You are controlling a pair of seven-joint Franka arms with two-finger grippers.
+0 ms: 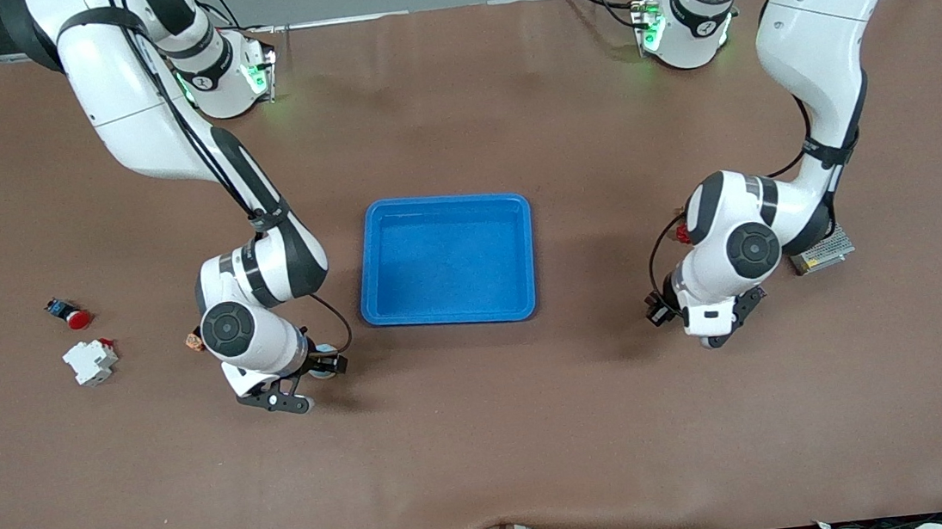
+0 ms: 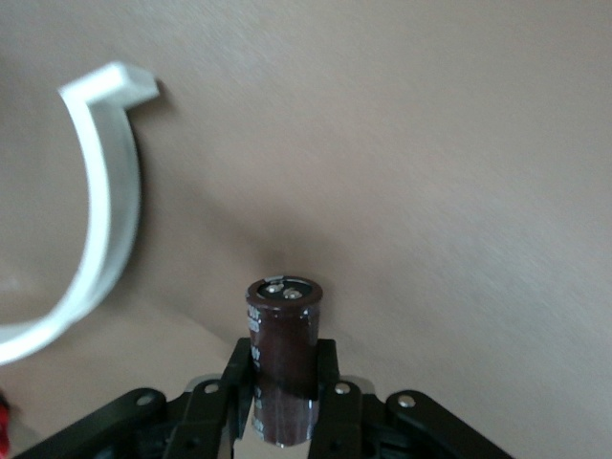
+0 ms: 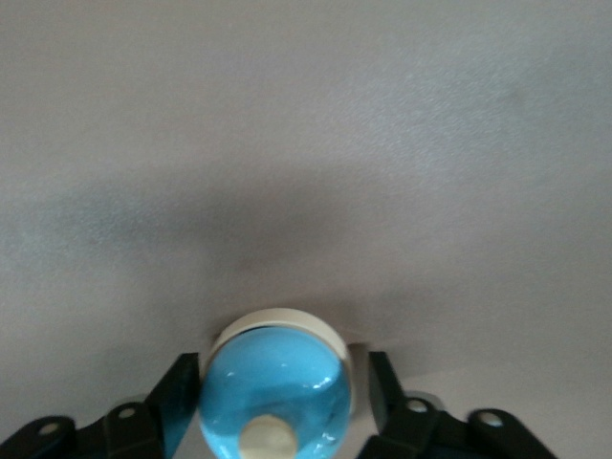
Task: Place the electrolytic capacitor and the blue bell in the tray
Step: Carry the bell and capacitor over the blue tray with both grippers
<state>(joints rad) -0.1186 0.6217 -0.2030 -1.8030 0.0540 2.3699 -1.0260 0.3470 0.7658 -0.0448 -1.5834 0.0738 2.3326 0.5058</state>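
The bright blue tray (image 1: 446, 260) lies empty at the table's middle. My left gripper (image 1: 713, 338) is low over the table toward the left arm's end of the tray. In the left wrist view this gripper (image 2: 284, 397) is shut on a dark brown electrolytic capacitor (image 2: 284, 325), whose metal terminals show on its end. My right gripper (image 1: 314, 383) is low toward the right arm's end of the tray. In the right wrist view that gripper (image 3: 282, 402) has its fingers against the blue bell (image 3: 277, 392), a glossy dome on a white base. The hands mostly hide both objects in the front view.
A red push button (image 1: 71, 316) and a white breaker (image 1: 90, 362) lie near the right arm's end. A small orange part (image 1: 195, 341) sits beside the right arm. A metal box (image 1: 822, 252) and a red part (image 1: 681, 233) lie by the left arm. A white curved piece (image 2: 96, 220) lies near the capacitor.
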